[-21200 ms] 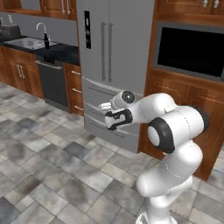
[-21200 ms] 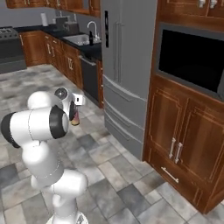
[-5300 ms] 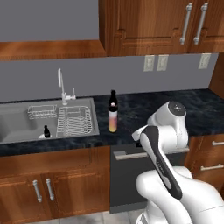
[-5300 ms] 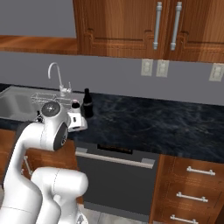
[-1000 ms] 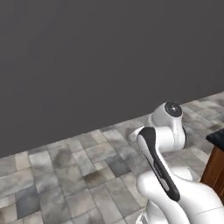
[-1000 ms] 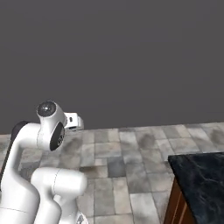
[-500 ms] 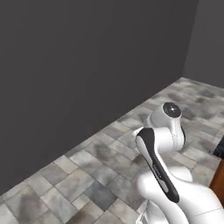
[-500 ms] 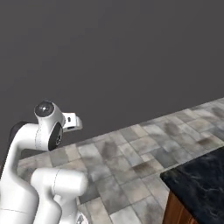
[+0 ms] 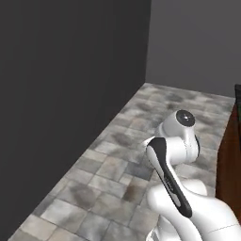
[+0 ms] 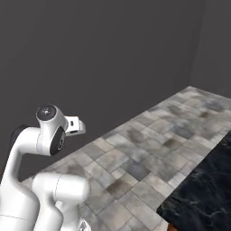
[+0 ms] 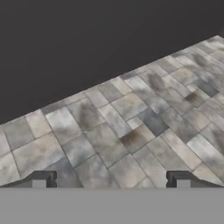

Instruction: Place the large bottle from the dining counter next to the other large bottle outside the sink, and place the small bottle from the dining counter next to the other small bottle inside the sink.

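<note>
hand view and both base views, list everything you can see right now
floor: one, grey stone tiles, stretching ahead of the robot
walls: two, plain dark grey, meeting at a corner beyond the tiles
counter top: one, black speckled, lower right of the right base view
cabinet side: one, brown wood, right edge of the left base view
arm: one, white with dark joints, folded up over the base
claw: one, dark tips wide apart, open and empty, aimed at the floor

Grey stone-tiled floor point(image 11: 131, 131) lies open ahead; dark plain wall point(image 10: 90, 54) bounds it; black marbled counter point(image 10: 203, 189) corner juts nearby.
</note>
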You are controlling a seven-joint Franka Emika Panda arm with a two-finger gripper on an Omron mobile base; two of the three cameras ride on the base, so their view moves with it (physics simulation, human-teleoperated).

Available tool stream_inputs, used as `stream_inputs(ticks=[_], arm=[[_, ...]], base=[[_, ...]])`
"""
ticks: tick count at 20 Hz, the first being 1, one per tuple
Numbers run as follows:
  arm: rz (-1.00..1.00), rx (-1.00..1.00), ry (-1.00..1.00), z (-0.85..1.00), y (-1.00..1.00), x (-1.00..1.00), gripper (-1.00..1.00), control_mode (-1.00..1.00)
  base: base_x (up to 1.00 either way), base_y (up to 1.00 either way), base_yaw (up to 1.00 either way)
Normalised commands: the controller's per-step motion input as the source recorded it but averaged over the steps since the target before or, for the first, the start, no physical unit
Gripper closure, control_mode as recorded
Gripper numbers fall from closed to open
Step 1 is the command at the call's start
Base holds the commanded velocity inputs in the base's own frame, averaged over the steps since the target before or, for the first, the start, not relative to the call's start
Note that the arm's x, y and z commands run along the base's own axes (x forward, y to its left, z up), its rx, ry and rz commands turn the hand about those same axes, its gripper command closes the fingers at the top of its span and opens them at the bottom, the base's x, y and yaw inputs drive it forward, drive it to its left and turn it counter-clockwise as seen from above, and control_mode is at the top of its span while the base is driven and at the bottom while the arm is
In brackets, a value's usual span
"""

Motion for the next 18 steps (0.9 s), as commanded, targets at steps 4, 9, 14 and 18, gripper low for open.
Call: stream_inputs(ticks=[4,9,14,18], arm=[[0.0,0.0,0.0,0.0,0.0,0.0,-1.0,1.0],[0.0,0.0,0.0,0.0,0.0,0.0,-1.0,1.0],[0.0,0.0,0.0,0.0,0.0,0.0,-1.0,1.0],[0.0,0.0,0.0,0.0,0.0,0.0,-1.0,1.0]], base=[[1.0,0.01,-0.5],[1.0,0.04,-0.47],[1.0,0.17,-0.41],[1.0,0.31,-0.38]])
